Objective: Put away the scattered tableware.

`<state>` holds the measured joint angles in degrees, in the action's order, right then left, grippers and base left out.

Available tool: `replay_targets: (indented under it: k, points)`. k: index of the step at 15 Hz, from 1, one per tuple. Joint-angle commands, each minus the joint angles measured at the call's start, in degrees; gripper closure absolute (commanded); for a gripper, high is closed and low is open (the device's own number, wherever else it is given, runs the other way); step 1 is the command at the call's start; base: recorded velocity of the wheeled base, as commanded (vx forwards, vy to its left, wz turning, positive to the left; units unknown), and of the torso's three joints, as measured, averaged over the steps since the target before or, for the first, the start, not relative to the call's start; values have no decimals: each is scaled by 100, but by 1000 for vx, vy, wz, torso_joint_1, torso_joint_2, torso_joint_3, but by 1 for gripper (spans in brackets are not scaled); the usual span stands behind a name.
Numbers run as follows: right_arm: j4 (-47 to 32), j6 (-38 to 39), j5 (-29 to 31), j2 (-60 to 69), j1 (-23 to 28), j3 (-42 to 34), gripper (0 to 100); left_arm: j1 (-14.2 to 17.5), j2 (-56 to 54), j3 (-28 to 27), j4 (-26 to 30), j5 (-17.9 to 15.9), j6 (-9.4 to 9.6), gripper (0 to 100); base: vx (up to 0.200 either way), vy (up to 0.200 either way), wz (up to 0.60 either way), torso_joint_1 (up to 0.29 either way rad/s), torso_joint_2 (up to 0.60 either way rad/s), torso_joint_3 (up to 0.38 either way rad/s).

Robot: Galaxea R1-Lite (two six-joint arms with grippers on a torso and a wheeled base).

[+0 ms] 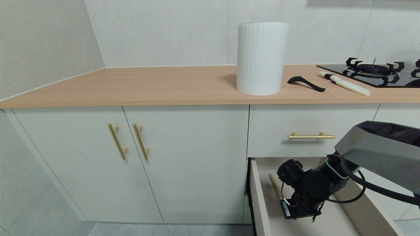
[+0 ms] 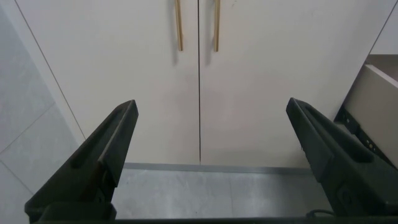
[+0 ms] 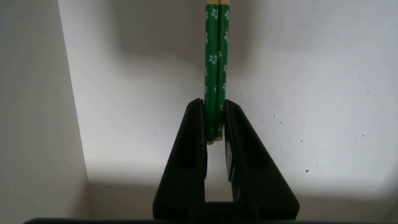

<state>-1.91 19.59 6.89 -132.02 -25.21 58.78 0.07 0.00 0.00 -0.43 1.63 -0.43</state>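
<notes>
My right gripper (image 3: 215, 118) is down inside the open lower drawer (image 1: 258, 196), shut on the ends of a pair of green chopsticks (image 3: 215, 50) with a white pattern. The chopsticks lie along the drawer's white floor (image 3: 311, 93), close to its side wall. In the head view their tan ends (image 1: 275, 186) stick out beside the right gripper (image 1: 297, 205). A black spoon (image 1: 306, 83) and a white utensil with a dark band (image 1: 345, 84) lie on the wooden counter (image 1: 147, 85). My left gripper (image 2: 211, 109) hangs open and holds nothing, low in front of the cabinet doors (image 2: 199, 81).
A tall white ribbed container (image 1: 262, 58) stands on the counter left of the spoon. A black gas hob (image 1: 377, 72) is at the far right. A shut drawer with a gold handle (image 1: 311, 136) sits above the open one. Grey tiled floor (image 2: 205, 193) lies below the cabinets.
</notes>
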Motion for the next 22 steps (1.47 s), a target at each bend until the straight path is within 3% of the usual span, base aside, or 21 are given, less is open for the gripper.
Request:
replay_targets:
  k: [1,4,5,10,14,19,22]
  points:
    - [-2,1,-3,-16,-1,2,100,1,0,0,-1,4,-1,0,0,0,0,0,0,0]
    - [-11,80,6,-16,-1,28,100,1,0,0,-1,4,-1,0,0,0,0,0,0,0]
    - [-11,89,6,-16,-1,37,0,1,0,0,-1,4,-1,0,0,0,0,0,0,0]
    - [-11,124,-3,28,-1,37,0,1,0,0,-1,4,-1,0,0,0,0,0,0,0]
    - [-63,432,-12,1126,34,-51,0,1,0,0,-1,4,-1,0,0,0,0,0,0,0]
    - [-107,-25,-12,3288,754,-315,0,1,0,0,-1,4,-1,0,0,0,0,0,0,0]
    - [-828,-588,-153,4229,1141,-280,0,1,0,0,-1,4,-1,0,0,0,0,0,0,0]
